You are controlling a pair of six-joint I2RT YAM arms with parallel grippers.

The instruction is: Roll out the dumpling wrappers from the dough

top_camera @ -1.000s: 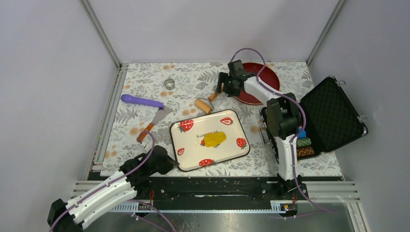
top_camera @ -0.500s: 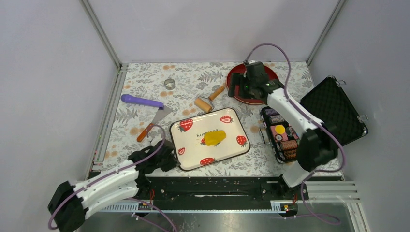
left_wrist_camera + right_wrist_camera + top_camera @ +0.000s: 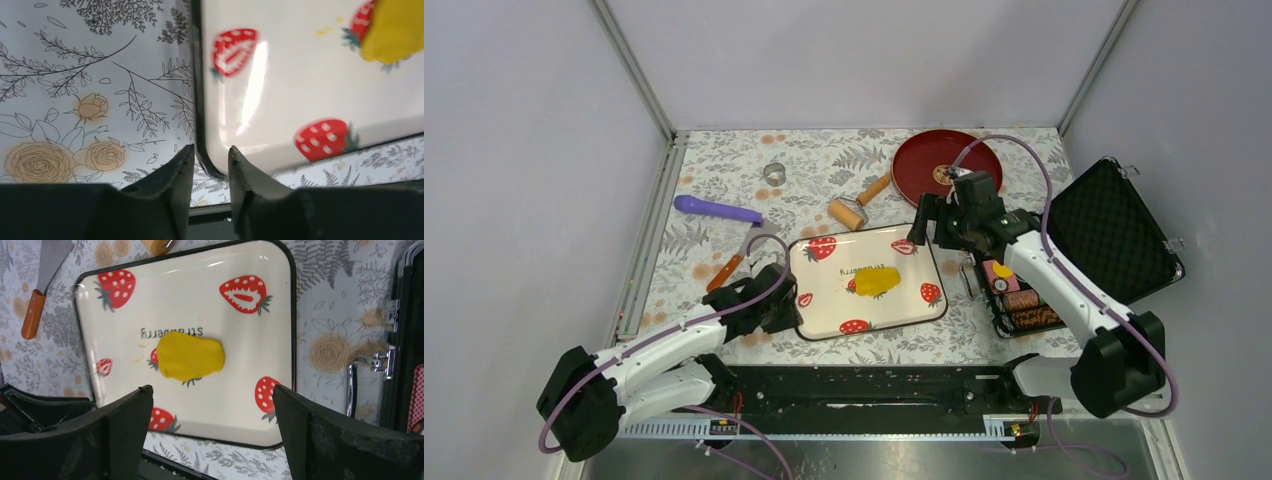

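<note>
Left wrist view is cutting off the dough (image 3: pixel 400 30); left gripper (image 3: pixel 209 162) is opening beside the tray (image 3: pixel 280 90) by the worktop's near edge, right gripper (image 3: pixel 211 392) is hanging, jaws apart.

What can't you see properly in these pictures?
- Left wrist view: the dough is cut off by the picture's top right corner.
- Right wrist view: the roller is cut off by the top edge.
- Top view: the left hand hides the near left corner of the tray. The right arm covers part of the case, whose contents are too small to name.
</note>
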